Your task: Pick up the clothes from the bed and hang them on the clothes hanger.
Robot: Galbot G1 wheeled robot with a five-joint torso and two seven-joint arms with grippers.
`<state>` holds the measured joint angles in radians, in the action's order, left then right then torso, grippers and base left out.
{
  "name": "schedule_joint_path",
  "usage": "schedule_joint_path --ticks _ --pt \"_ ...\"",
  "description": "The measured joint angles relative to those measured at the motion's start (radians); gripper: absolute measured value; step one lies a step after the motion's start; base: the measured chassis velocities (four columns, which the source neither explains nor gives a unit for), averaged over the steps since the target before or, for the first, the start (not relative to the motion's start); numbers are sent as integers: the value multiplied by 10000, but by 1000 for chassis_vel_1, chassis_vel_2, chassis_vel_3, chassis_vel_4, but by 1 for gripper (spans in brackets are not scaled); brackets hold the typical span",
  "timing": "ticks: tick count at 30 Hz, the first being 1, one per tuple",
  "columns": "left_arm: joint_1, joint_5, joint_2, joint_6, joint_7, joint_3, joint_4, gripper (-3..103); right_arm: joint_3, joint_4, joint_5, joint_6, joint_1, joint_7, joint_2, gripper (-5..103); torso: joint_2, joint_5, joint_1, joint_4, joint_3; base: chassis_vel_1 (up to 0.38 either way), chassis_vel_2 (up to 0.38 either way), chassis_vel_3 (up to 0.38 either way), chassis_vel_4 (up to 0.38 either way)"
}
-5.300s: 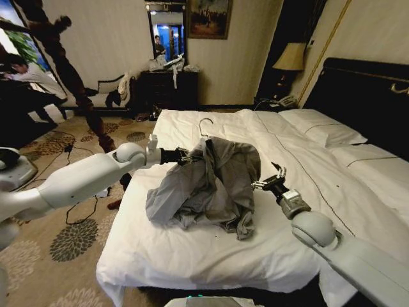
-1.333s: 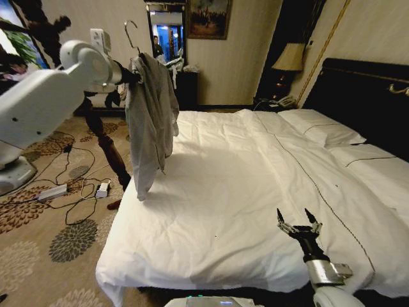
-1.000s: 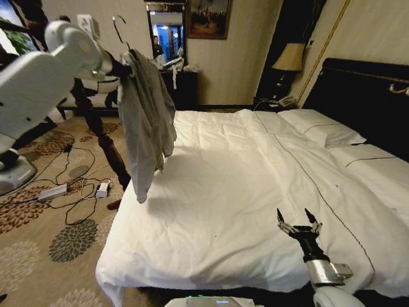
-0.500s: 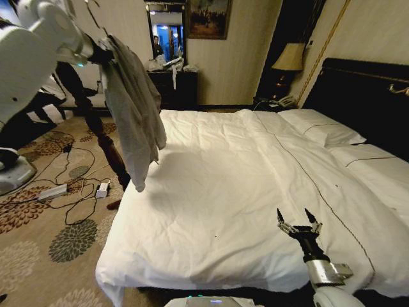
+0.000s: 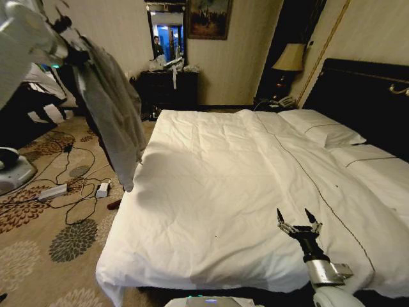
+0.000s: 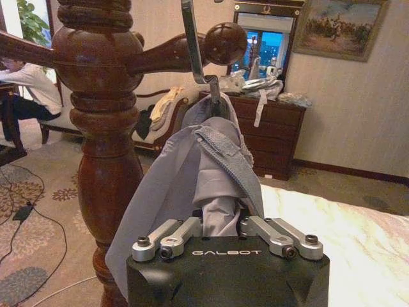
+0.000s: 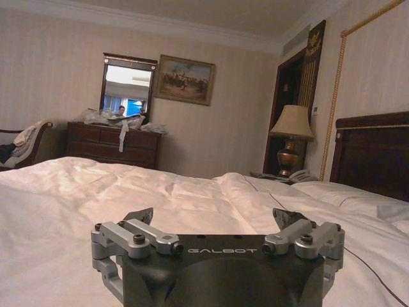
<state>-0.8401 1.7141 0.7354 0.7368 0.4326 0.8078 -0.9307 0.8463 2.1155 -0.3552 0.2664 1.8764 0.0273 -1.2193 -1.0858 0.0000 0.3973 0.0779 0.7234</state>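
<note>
The clothes (image 5: 114,112), a light grey shirt, hang in the air off the left side of the bed (image 5: 223,192), above the carpet. My left gripper (image 5: 74,56) is raised high at the far left. In the left wrist view my left gripper (image 6: 220,222) is shut on the fabric-covered clothes hanger, and the shirt (image 6: 192,173) drapes over it. The hanger's wire hook (image 6: 190,38) stands right beside a peg of the wooden coat stand (image 6: 105,147). My right gripper (image 5: 299,220) rests open low over the white duvet near the bed's front edge, and its open fingers (image 7: 217,217) hold nothing.
Cables and a power strip (image 5: 57,190) lie on the patterned carpet left of the bed. A dark dresser with a mirror (image 5: 167,83) stands at the far wall, a lamp (image 5: 291,57) beside the dark headboard (image 5: 364,96). Pillows (image 5: 319,131) lie at the right.
The shirt, which lay on the bed at first, is now lifted on the hanger. My left arm has carried it further left and up, towards the coat stand. The right arm is still.
</note>
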Motion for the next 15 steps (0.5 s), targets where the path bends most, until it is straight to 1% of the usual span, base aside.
schedule_joint_path --ticks 1,5,6,9,12,15 --pt "9 58 -34 -2 0 0 -32 16 0 0 0 0 0 0 0 100 0 3 0 3 0 0 0 0 0" --pt "129 98 -42 -6 -8 -41 -90 16 0 0 0 0 0 0 0 100 0 2 -2 0 -1 0 0 0 0" --pt "259 89 -2 -6 -6 -174 -86 16 0 0 0 0 0 0 0 100 0 -2 -1 -2 -1 0 0 0 0" --pt "480 26 87 -8 -1 -389 -41 16 0 -1 0 0 0 0 0 100 0 0 0 3 0 0 0 0 0" --pt "608 -21 146 -10 -3 -525 23 16 0 0 0 0 0 0 0 100 0 3 1 4 0 0 0 0 0" --pt "701 -84 203 -14 -19 -627 156 16 0 0 0 0 0 0 0 100 -1 0 0 -2 0 0 0 0 0"
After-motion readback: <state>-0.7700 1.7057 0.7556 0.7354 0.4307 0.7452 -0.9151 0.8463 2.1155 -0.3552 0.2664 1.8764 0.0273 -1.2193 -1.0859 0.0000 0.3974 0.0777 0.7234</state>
